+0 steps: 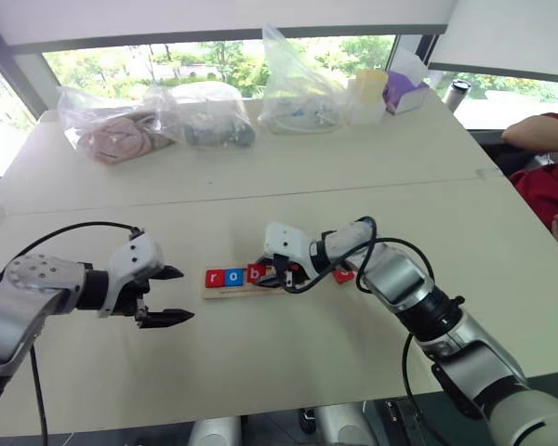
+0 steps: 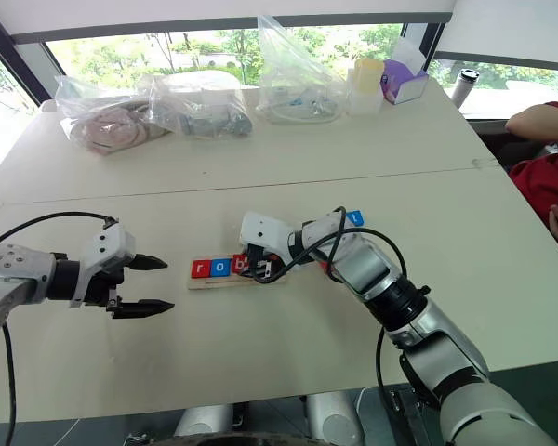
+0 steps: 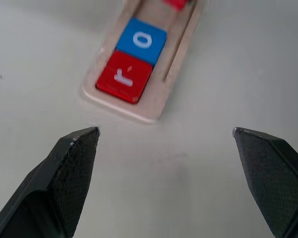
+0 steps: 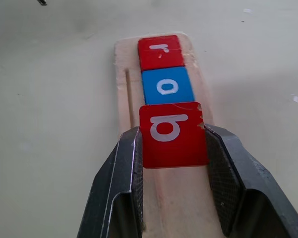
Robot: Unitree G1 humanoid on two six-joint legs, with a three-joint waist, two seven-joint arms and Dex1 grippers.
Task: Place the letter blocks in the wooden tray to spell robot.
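Tiles in the long narrow light-wood tray (image 4: 161, 198) stand in reading order from its one end: the flat square red tile with a white letter r (image 4: 161, 51) first, then the flat square blue tile with a white letter o (image 4: 167, 86) touching it. The tray lies on the pale tabletop (image 1: 260, 362) between the two arms, so that each arm can reach it.

The right pincer (image 4: 173, 148) is clamped on the flat square red tile with a white letter b (image 4: 173, 135), one black finger on each side edge. It holds this tile over the tray slot, directly next to the blue o, and the edges look lined up with the row. I judge that the side grip is chosen so the tile can go down flat into the third place. Whether the tile already rests in the slot, I cannot tell.

The left pincer (image 1: 167, 295) hovers beside the r end of the tray with its fingers wide apart, holding nothing.

Another small blue tile (image 2: 354, 217) and a small red tile (image 1: 344, 275) lie on the tabletop behind the right arm, probably waiting for the last two places.
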